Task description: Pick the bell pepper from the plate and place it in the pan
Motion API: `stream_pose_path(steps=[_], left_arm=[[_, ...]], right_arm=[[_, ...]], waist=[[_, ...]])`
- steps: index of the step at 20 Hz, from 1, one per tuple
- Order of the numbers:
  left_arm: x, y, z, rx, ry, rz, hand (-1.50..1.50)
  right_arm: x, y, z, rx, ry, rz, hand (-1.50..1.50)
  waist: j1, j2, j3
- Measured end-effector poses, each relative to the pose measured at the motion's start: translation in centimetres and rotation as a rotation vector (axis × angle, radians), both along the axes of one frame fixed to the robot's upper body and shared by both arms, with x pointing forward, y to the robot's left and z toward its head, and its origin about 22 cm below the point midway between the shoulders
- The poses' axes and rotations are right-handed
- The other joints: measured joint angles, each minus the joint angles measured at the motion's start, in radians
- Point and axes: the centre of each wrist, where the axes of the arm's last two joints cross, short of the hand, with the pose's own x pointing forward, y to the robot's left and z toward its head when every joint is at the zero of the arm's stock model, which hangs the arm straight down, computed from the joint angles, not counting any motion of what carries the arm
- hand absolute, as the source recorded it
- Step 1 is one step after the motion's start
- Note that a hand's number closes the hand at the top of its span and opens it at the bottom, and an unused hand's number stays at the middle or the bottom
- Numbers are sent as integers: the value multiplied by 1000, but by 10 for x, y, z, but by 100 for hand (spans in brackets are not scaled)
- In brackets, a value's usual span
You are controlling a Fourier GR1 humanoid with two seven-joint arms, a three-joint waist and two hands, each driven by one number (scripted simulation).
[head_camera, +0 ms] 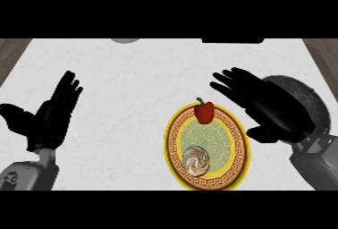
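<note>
A red bell pepper point(204, 112) with a green stem lies at the far end of a yellow-rimmed patterned plate point(174, 143). To the right of the plate sits a dark pan point(310, 96), partly hidden behind my right hand point(267, 105). That hand is open with straight fingers, hovering just right of the pepper and not touching it. My left hand point(49, 118) is open with fingers up at the left side of the counter.
A beige swirled pastry point(197, 160) rests on the near part of the plate. A grey object point(124, 40) and a dark object point(231, 40) peek in at the counter's far edge. Wooden floor shows past both side edges.
</note>
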Motion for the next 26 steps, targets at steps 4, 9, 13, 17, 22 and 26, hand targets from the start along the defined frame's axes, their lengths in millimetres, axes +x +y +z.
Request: stream_pose_path(steps=[4,9,13,17,22,26], left_arm=[[1,1,0,0,-1,4,0],[2,3,1,0,0,4,0],[3,7,-3,-1,0,10,0],[4,13,-2,-9,4,9,0],[3,10,0,-8,6,8,0],[3,14,0,-4,6,6,0]], right_arm=[[0,17,-11,-170,93,-60,-150],[-7,35,-19,-273,118,-73,-150],[-21,38,-22,-369,67,-101,-150],[-33,55,-27,-420,2,-148,-150],[-36,79,-33,-412,-29,-151,-150],[-41,86,-41,-410,-25,-152,-150]], waist=[[1,1,0],[-4,1,1],[-9,0,1],[-8,0,2],[-6,1,2],[-6,1,2]])
